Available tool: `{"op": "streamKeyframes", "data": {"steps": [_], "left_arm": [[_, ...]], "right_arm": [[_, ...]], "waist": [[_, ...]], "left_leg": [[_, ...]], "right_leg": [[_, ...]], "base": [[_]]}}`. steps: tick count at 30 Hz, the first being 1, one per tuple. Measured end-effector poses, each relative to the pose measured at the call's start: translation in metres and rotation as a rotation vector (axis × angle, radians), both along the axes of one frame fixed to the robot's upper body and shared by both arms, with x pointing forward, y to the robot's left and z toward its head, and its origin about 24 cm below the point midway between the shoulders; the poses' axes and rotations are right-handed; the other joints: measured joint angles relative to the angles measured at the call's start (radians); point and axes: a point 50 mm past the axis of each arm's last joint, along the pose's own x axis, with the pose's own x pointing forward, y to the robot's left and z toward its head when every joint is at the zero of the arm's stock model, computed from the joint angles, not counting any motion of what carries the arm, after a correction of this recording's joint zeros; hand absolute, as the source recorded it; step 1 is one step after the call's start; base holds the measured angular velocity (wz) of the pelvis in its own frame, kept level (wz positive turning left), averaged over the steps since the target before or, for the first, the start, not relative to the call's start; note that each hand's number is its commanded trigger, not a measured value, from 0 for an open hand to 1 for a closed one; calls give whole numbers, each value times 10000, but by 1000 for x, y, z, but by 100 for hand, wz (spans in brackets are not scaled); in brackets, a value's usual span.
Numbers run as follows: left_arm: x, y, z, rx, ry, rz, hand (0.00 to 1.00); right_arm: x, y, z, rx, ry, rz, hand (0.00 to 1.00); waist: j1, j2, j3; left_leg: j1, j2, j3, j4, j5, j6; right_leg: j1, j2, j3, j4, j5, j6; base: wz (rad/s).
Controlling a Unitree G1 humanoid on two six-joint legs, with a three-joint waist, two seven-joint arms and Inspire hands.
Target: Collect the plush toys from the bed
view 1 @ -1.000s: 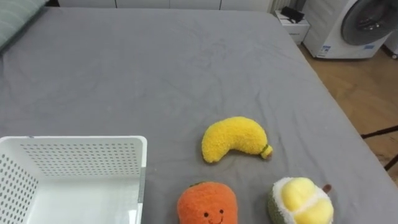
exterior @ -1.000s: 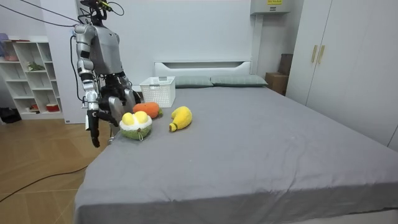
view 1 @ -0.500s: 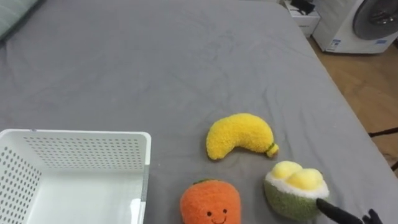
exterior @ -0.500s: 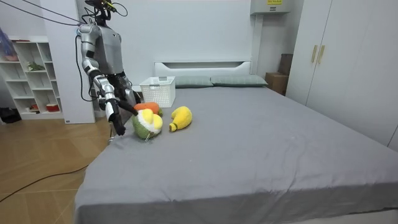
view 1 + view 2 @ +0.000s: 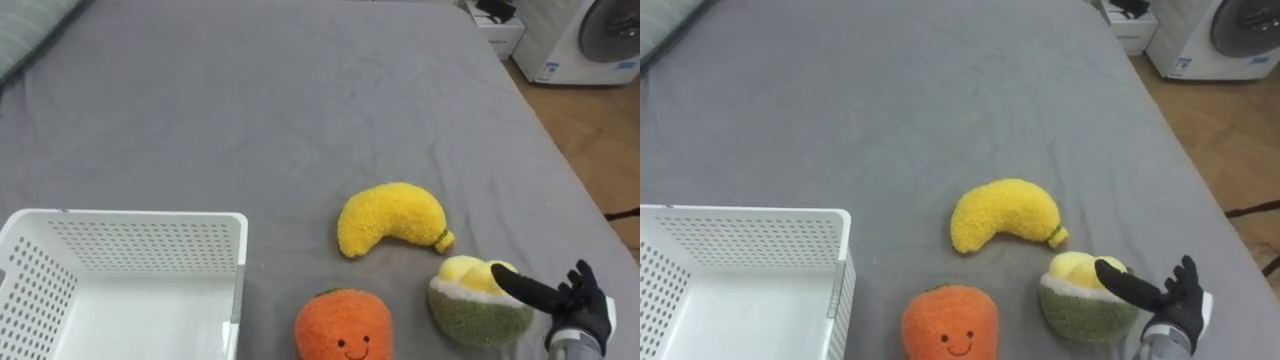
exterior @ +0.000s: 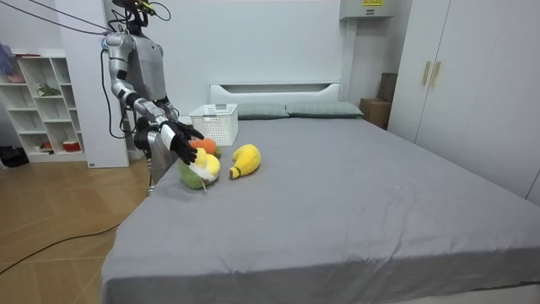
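I had the right robot hand [image 5: 585, 316] spread open near the bed's [image 5: 250, 100] right edge, one straight finger [image 5: 522, 289] on the durian [image 5: 465, 320]. Banana [image 5: 390, 217] and orange [image 5: 343, 325] lay beside it, with the basket [image 5: 150, 228] by the near edge.

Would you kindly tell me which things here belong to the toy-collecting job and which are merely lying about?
For the job: plush banana, plush orange, plush durian, white basket, bed, and the right hand, open at the plush durian.
Lying about: washing machine, pillow, shelf unit, wardrobe.
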Motion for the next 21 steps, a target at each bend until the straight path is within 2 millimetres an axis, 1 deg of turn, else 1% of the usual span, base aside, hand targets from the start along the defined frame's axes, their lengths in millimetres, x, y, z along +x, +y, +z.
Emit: {"op": "streamKeyframes", "data": {"steps": [4,13,16,19,21], "left_arm": [[0,-1,0,-27,40,-151,0],[1,0,2,61,-149,-188,0],[1,0,2,79,-206,-196,0],[1,1,3,75,-150,-187,0],[-1,2,3,81,-105,-190,0]], "right_arm": [[4,7,2,16,-156,337,0],[2,7,1,-242,-17,709,0],[-2,7,-1,-515,236,1108,0],[-7,8,-7,-1138,825,1812,0],[-14,9,-17,-1509,1628,2401,0]], "waist": [[5,-13,-5],[-13,-85,9],[-7,-103,17],[-9,-150,22],[-12,-228,15]], "left_leg": [[-14,-6,-2,37,2,3],[-137,-9,-77,31,5,9],[-160,-9,-87,30,5,9],[-126,-9,-119,53,6,9],[-105,-12,-150,104,6,9]], "right_leg": [[37,-18,-4,2,-1,2],[-13,-10,-16,-89,8,12],[-37,-10,-18,-85,9,11],[-20,-17,-67,-80,10,9],[27,-35,-123,-70,10,8]], "base": [[0],[2],[0],[1],[4]]}}
